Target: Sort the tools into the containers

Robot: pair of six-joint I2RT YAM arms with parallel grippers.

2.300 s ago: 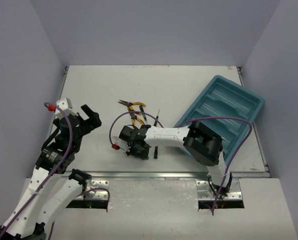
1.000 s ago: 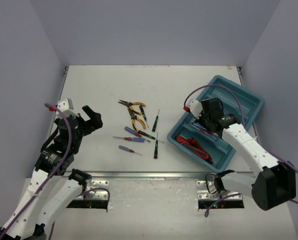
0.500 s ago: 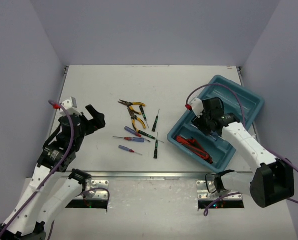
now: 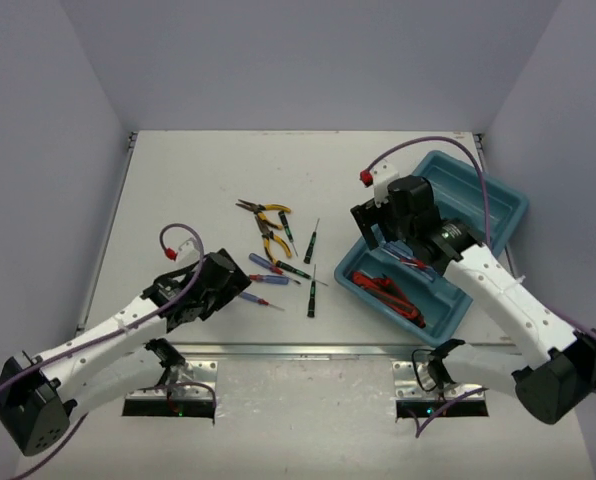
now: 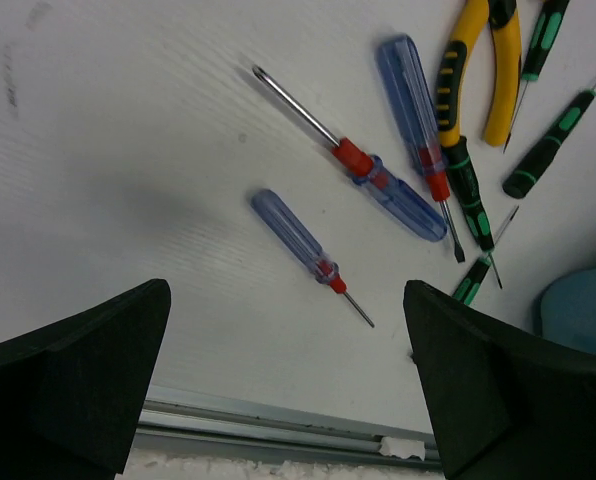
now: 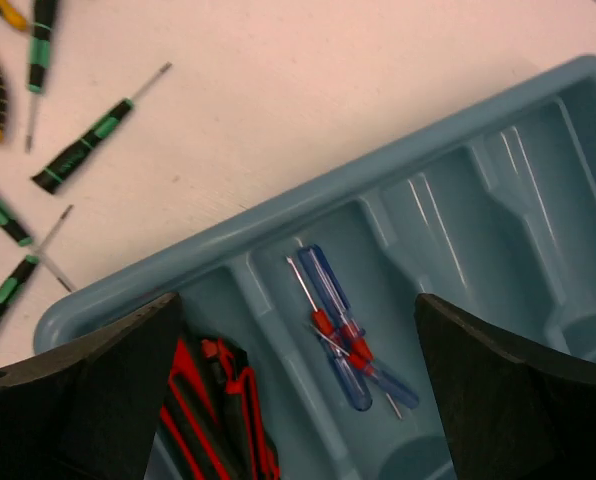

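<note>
The teal tray sits at the right. One compartment holds red-handled pliers, and the adjoining one holds three blue screwdrivers. My right gripper hangs open above that end of the tray with nothing between its fingers. Loose tools lie mid-table: yellow-handled pliers, black-green screwdrivers and blue screwdrivers. My left gripper is open, low over the table just left of them. In the left wrist view the nearest blue screwdriver lies ahead of the open fingers.
A metal rail runs along the table's near edge, close behind my left gripper. Grey walls close in the left, back and right sides. The right arm's purple cable arcs over the tray.
</note>
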